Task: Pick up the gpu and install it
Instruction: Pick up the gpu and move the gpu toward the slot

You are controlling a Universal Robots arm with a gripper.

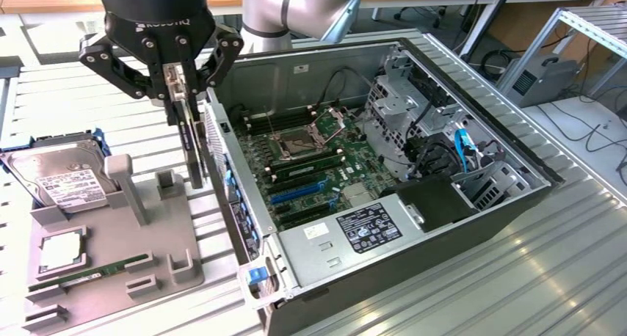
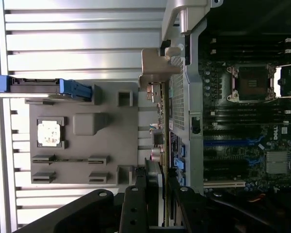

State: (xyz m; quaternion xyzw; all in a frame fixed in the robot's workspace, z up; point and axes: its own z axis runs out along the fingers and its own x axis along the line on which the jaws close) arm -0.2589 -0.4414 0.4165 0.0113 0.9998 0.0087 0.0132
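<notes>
Reading across the exterior view from its left, a silver labelled hard drive (image 1: 61, 180) stands in the rear pocket of a flat grey moulded fixture tray (image 1: 117, 285). A square silver processor chip (image 1: 61, 252) and a thin green memory stick (image 1: 90, 271) lie in their own recesses nearer the camera.

Just to the right of the tray, the black two-finger gripper (image 1: 176, 94) hangs above the slatted aluminium table (image 1: 509, 263). Its fingers are clamped on the upper long edge of the gpu (image 1: 191, 145), a slim, long, dark expansion card. The gpu hangs directly below the hand with its long axis roughly level, lifted clear of the tray. It is seen edge-on, just beside the outer face of the rear wall of the open grey computer case (image 1: 392, 255), not yet inside it.

The green motherboard (image 1: 313, 160) and its blue expansion slots (image 1: 299, 193) lie farther to the exterior view's right, beyond that wall. As judged, this offset governs the placement.

In the wrist view the gripper (image 2: 156, 187) straddles the gpu (image 2: 157, 126), which runs roughly level beside the case wall.

The gpu's near end in the exterior view is not clearly separable from a tray post. Its connector edge is not visible. A pale blurred metal piece at its far end may be the bracket; this cannot be confirmed.
</notes>
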